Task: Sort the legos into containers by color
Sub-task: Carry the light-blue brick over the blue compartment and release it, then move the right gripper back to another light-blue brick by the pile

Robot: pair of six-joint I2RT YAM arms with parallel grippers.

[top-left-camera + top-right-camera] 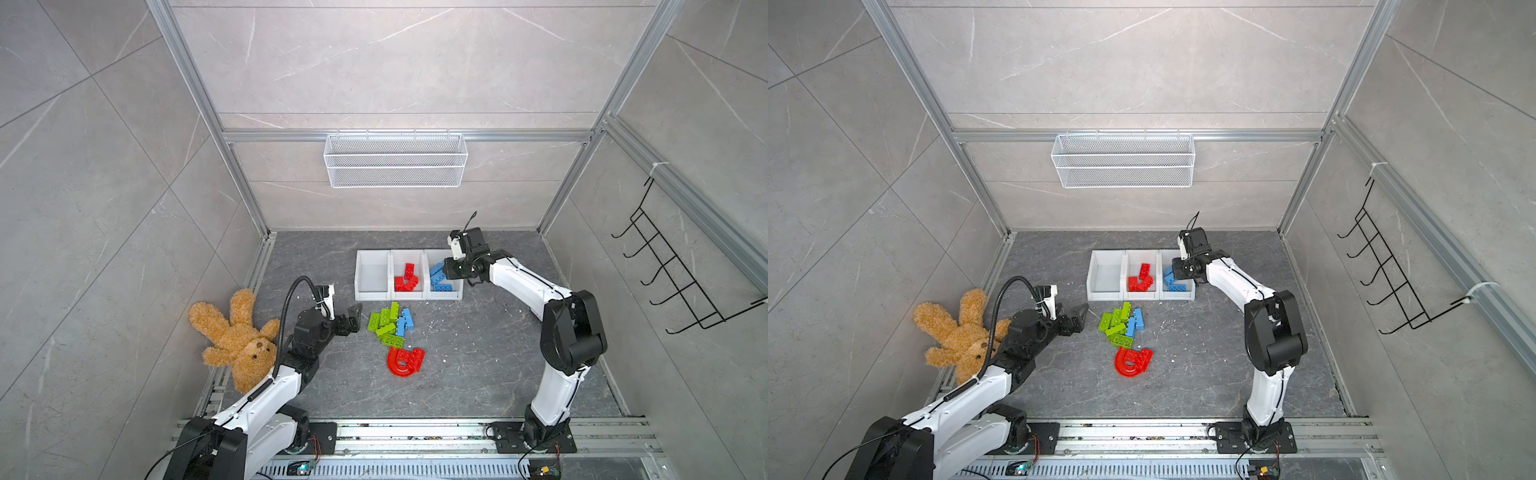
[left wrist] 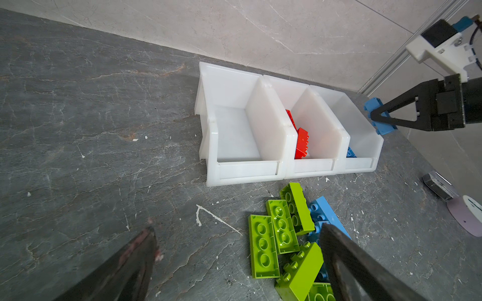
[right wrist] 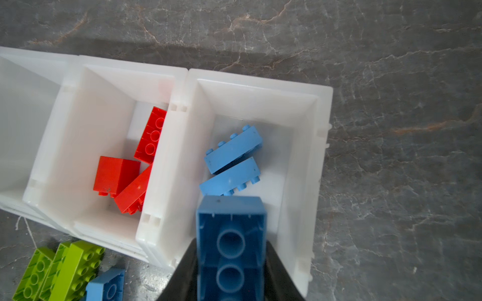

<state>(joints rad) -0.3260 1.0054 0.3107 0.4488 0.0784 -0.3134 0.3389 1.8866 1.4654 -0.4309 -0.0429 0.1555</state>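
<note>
The sort looks partly done. Of the three joined white containers (image 1: 409, 296), the middle bin (image 3: 104, 104) holds several red bricks (image 1: 406, 278) and the right bin (image 3: 300, 156) holds stored blue bricks (image 3: 232, 153). The left bin (image 1: 372, 276) is empty, presumably kept for green. The right gripper (image 3: 231, 263) hangs over the right bin with its jaws clamped on the held blue brick (image 3: 230, 226), so a release there seems to be the step in hand. Left on the table (image 1: 478, 353) are a tight pile of lime green bricks (image 1: 384, 326) with two loose blue bricks (image 1: 405, 322) pressed against it. Just beside them a red arch (image 1: 401, 365) touches a loose red brick (image 1: 416, 356). The left gripper (image 1: 354, 318) hovers next to that pile, jaws apart and empty. The crowding is the likely obstacle, since lifting one piece could drag its neighbours. A teddy bear (image 1: 239, 340) lies beside the left arm. A wire basket (image 1: 395, 162) and a black hook rack (image 1: 673, 266) hang on the walls, well clear.
</note>
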